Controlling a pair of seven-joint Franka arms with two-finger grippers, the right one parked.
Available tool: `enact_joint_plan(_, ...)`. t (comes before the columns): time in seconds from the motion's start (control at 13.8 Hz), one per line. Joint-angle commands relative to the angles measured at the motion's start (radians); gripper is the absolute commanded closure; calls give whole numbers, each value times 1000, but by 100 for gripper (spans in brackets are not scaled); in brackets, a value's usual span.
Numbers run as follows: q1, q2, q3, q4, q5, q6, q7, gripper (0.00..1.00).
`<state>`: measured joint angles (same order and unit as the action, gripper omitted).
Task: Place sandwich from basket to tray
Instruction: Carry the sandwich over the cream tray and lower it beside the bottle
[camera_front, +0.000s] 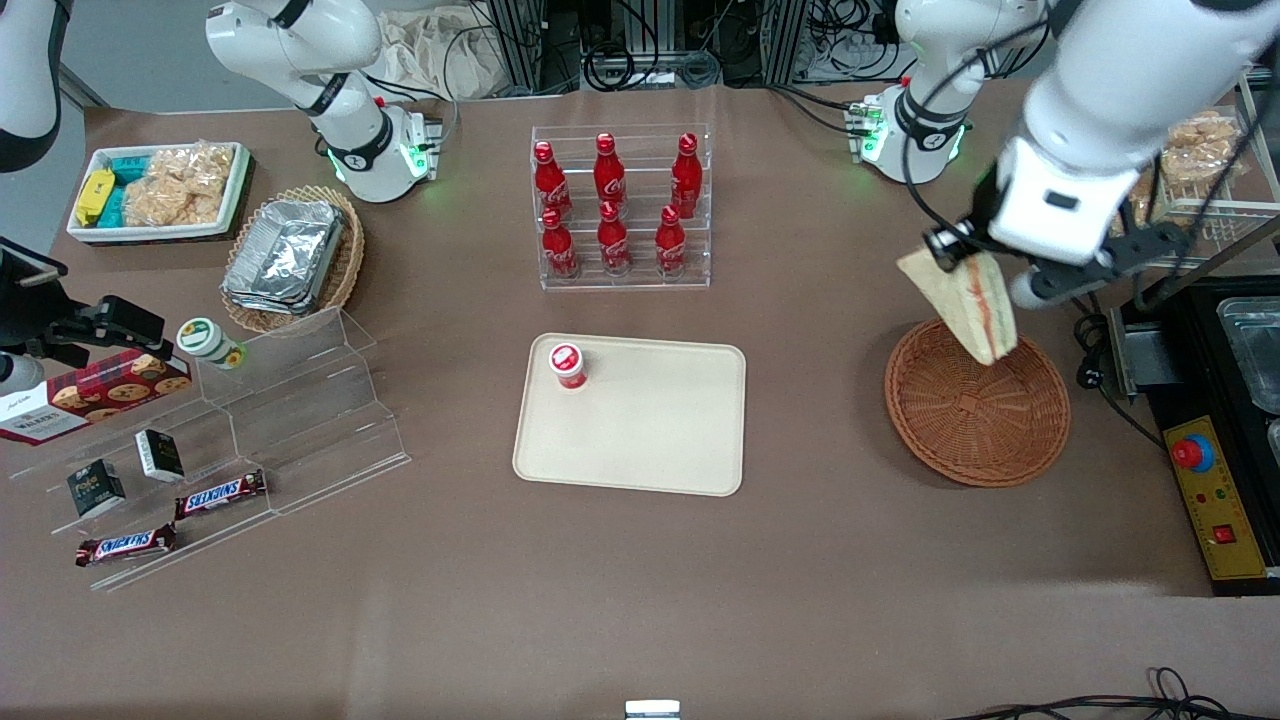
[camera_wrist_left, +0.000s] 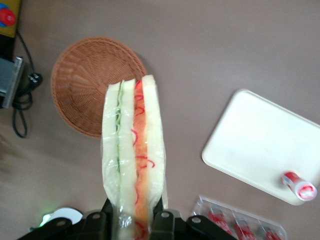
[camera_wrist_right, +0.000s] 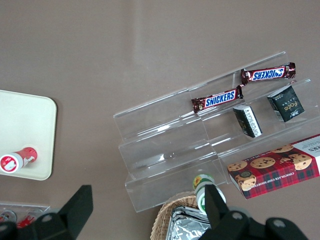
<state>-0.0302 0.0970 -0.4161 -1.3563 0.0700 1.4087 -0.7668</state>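
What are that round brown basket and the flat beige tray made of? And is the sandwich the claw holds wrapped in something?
The basket looks like woven wicker: reddish-brown strands in rings. The tray seems matte plastic: smooth, beige, rounded corners, low rim. The sandwich, pinched in the gripper above the basket, appears wrapped in clear film; a glossy edge shows along the bread.
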Motion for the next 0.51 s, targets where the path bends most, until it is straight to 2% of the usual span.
enact_joint_plan(0.0,3,35,-146,69,2,-33,-107,69)
enact_joint_plan(0.22,-5,113,-268,68,2,71,-215,70)
enact_joint_plan(0.44,-78,252,-282,33,49,199,-252,70)
